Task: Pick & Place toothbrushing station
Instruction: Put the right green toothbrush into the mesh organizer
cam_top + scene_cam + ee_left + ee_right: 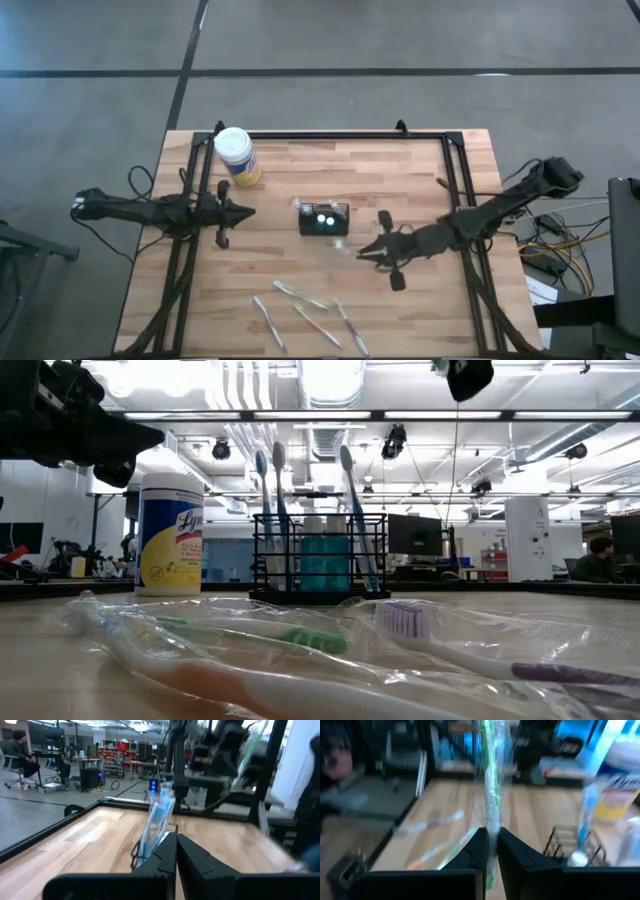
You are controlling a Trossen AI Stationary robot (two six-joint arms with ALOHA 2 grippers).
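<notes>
Jaws on the right gripper (490, 851) are clamped on a green toothbrush in a clear wrapper (493, 775), held upright above the table (400, 170), just beside the black wire-mesh caddy (324, 218). That caddy stands near the middle of the table with blue brushes (347, 510) upright inside it. Over on the other side, the left gripper (176, 851) hovers with its jaws pressed together on nothing, pointing toward the caddy. A yellow wipes jar (237, 156) stands at the far left corner. More wrapped toothbrushes (310, 315) lie along the near edge.
</notes>
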